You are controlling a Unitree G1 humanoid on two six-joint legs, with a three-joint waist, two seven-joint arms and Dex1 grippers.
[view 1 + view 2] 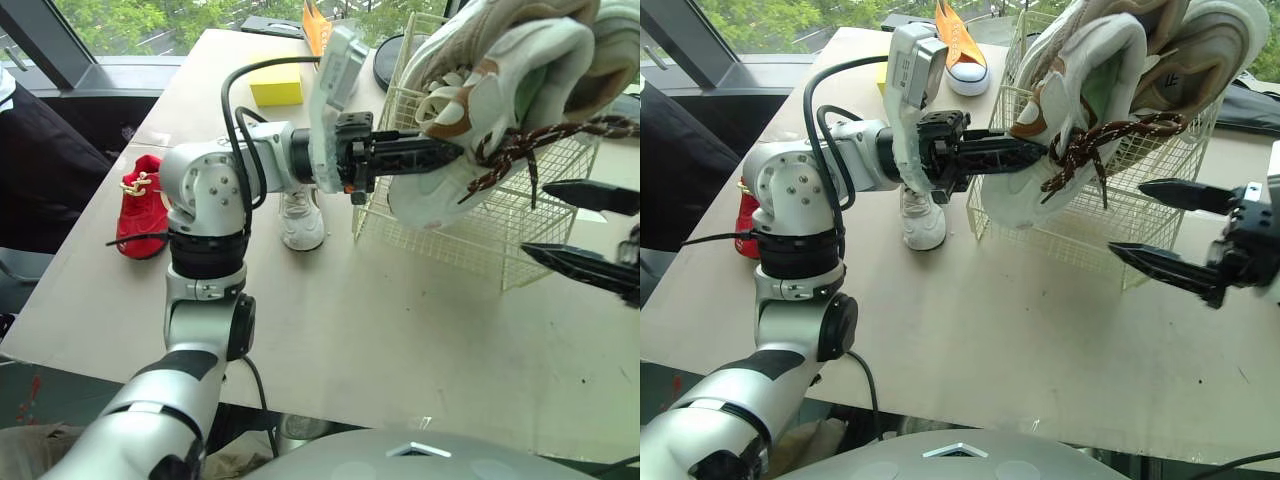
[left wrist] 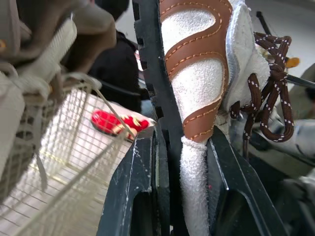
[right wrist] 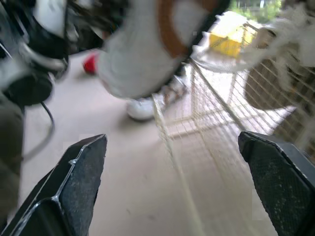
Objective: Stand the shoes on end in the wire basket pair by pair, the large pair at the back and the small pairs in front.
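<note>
Looking at the left eye view, you find the left gripper [image 1: 435, 155] clamped on the large white sneaker [image 1: 480, 110], held in the upper right over the left rim of the wire basket [image 1: 470, 245]. A red shoe [image 1: 140, 205] and a small white shoe [image 1: 300, 222] lie on the table [image 1: 380, 340] at left centre, a yellow block [image 1: 275, 85] above them. The right eye view shows an orange shoe [image 1: 962, 50] at top centre and the whole right gripper [image 1: 1127, 218], spread wide and empty at right. The left wrist view shows the grip: black ridged fingers [image 2: 133, 187] pinching white suede edged with stitched brown leather, speckled brown laces [image 2: 270, 103] knotted beside. The right wrist view shows grainy finger pads [image 3: 83, 177] far apart before the basket's thin cream wire.
</note>
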